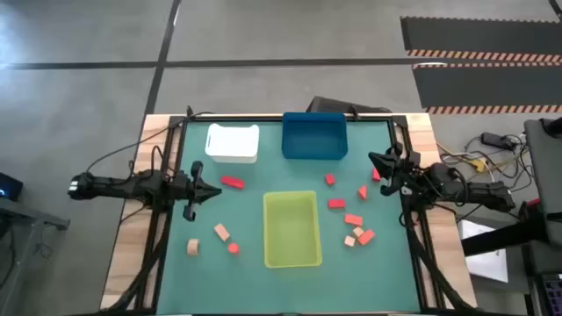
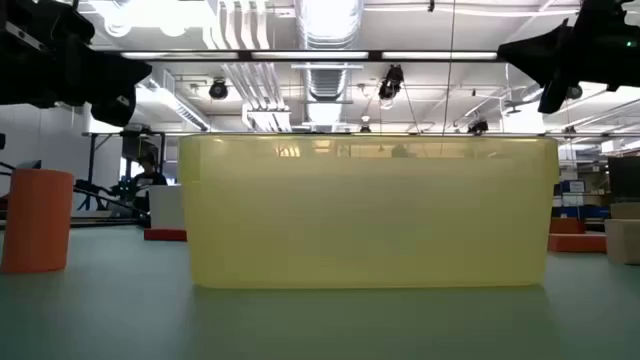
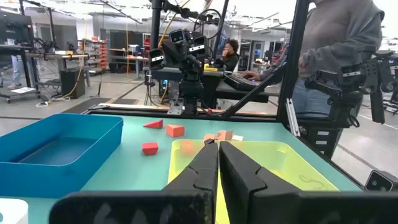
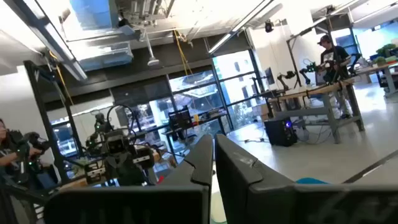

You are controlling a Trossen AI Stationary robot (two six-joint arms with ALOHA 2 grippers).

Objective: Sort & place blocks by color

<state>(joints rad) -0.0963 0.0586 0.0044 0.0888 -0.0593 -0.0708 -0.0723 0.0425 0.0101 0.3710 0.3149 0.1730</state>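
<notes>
Several small blocks lie flat on the green table mat. A deep red bar [image 1: 232, 183] lies just beyond my left gripper [image 1: 213, 191], with two tan blocks [image 1: 221, 232] and a small red one [image 1: 233, 248] nearer the near edge. A cluster of red and tan blocks [image 1: 353, 219] lies right of the yellow-green bin, close to my right gripper [image 1: 376, 163]. Both grippers hover above the mat at the table's sides, shut and empty, pointing toward each other. In the left wrist view my left gripper [image 3: 219, 148] faces the cluster of blocks [image 3: 175, 129]. My right gripper [image 4: 213, 144] is tipped upward at the room.
Three bins stand on the mat: a white bin [image 1: 233, 143] and a blue bin [image 1: 313, 137] at the far edge, and a yellow-green bin [image 1: 291, 230] in the middle near the front, filling the low view [image 2: 370, 210]. A person stands beyond the table [image 3: 339, 37].
</notes>
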